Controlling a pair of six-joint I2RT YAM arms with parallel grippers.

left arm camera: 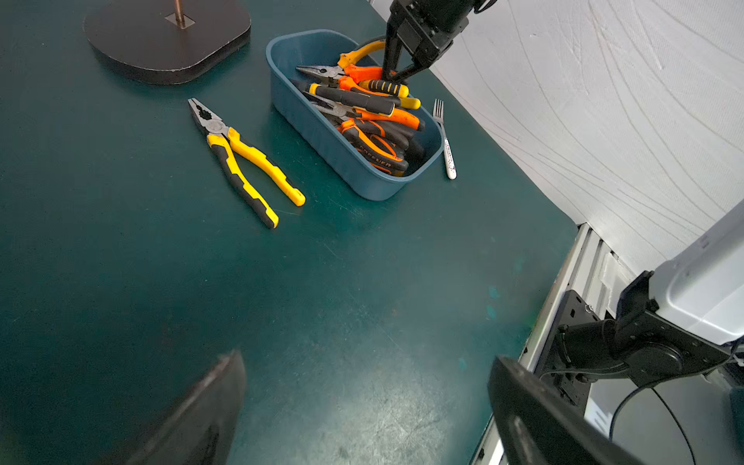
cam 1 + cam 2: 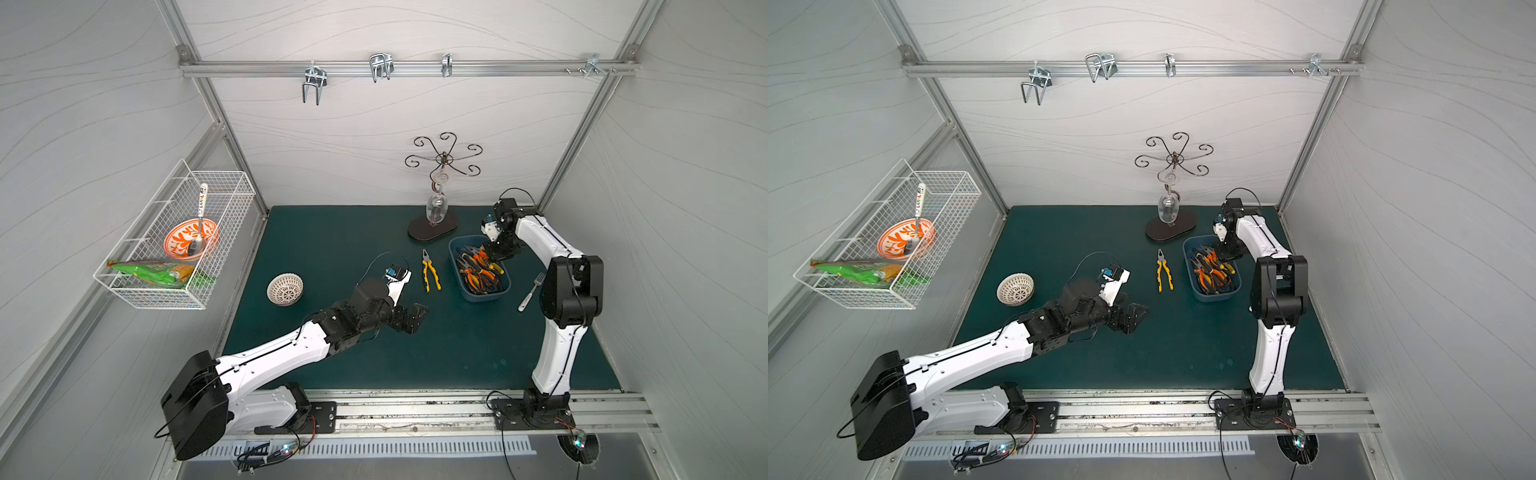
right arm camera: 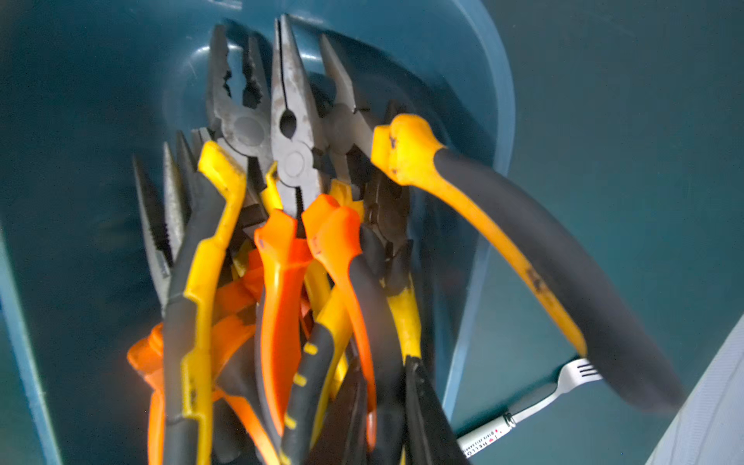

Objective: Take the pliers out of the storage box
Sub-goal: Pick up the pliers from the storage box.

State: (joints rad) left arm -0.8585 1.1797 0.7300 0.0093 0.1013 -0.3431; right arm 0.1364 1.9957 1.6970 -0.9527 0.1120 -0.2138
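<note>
Blue storage box of pliers, right gripper pinching one, clear only in wrist views, left gripper wide

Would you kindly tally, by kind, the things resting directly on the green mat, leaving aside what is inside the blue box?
Pliers: 1
Storage box: 1
Fork: 1
White bowl: 1
Glass stand: 1
Total: 5

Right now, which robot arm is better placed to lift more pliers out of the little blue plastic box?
Right. The right gripper is down in the blue plastic box, shut on an orange-handled pliers. The left gripper hangs open over the green mat, away from it.
</note>
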